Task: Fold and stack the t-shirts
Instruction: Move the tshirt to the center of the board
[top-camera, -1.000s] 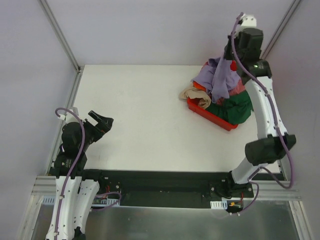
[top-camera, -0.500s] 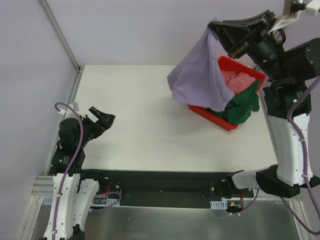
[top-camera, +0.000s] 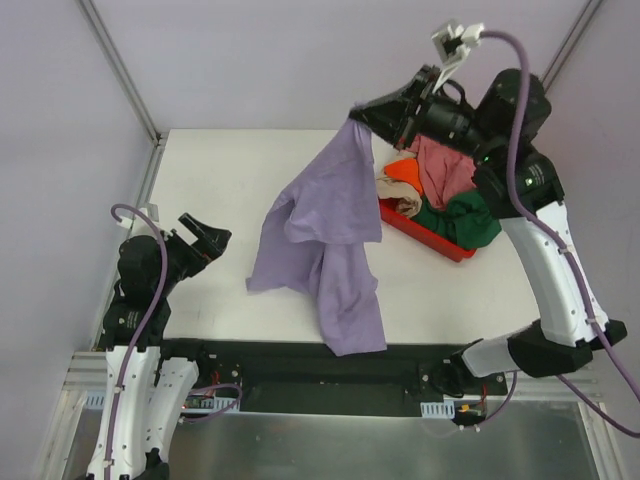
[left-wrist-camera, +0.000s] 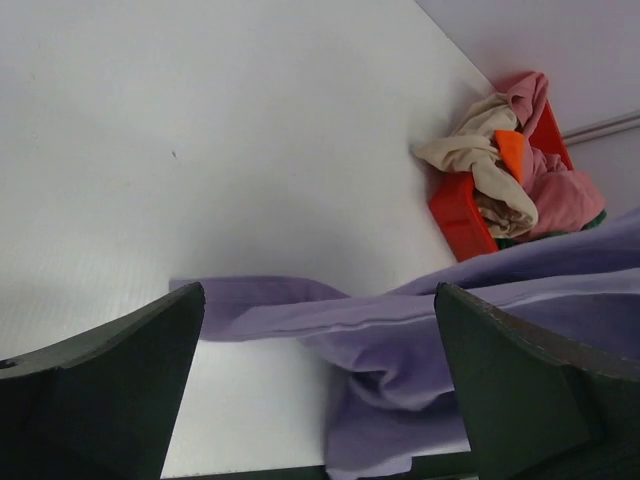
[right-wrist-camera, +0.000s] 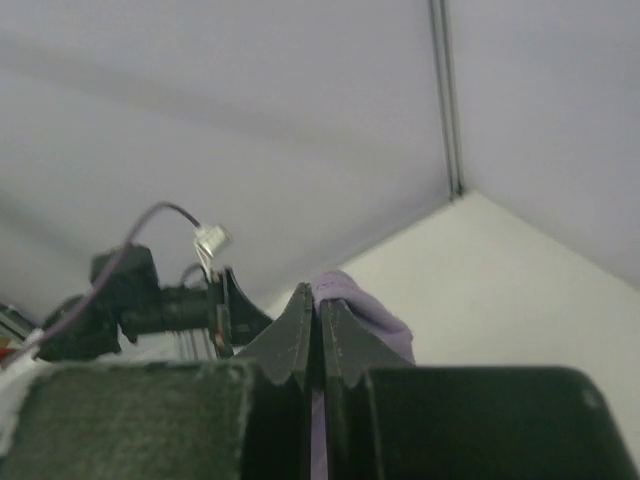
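Top external view puts you at the first step: one shirt is out of the bin and not yet laid flat. Your right gripper (top-camera: 362, 115), in the upper middle of the frame, is pinched tight on an edge of the lavender t-shirt (top-camera: 325, 235). The right wrist view confirms it, with the fingertips pressed together and a bulge of purple cloth (right-wrist-camera: 360, 315) caught between them. From that grip the shirt hangs in a twisted fall toward the lower centre of the frame. Its lowest end reaches the dark strip at the near edge of the table (top-camera: 220, 180). In the left wrist view its lower folds (left-wrist-camera: 400, 340) seem to lie on the white surface.

Your left gripper (top-camera: 205, 240) sits at the left middle of the frame, spread wide and holding nothing, near the shirt's left edge but not touching it.

The pink t-shirt (top-camera: 445, 170), orange t-shirt (top-camera: 402, 170), beige t-shirt (top-camera: 400, 195) and green t-shirt (top-camera: 465, 220) are heaped in the red bin (top-camera: 425, 232) at the right.

Your next move, as I judge it, is to let the shirt down onto the table from the right gripper. That way both arms can stretch the cloth and lay it flat mid-table, away from the near edge. The twist needs undoing before any fold.

No brand, label or readable writing shows in any view.
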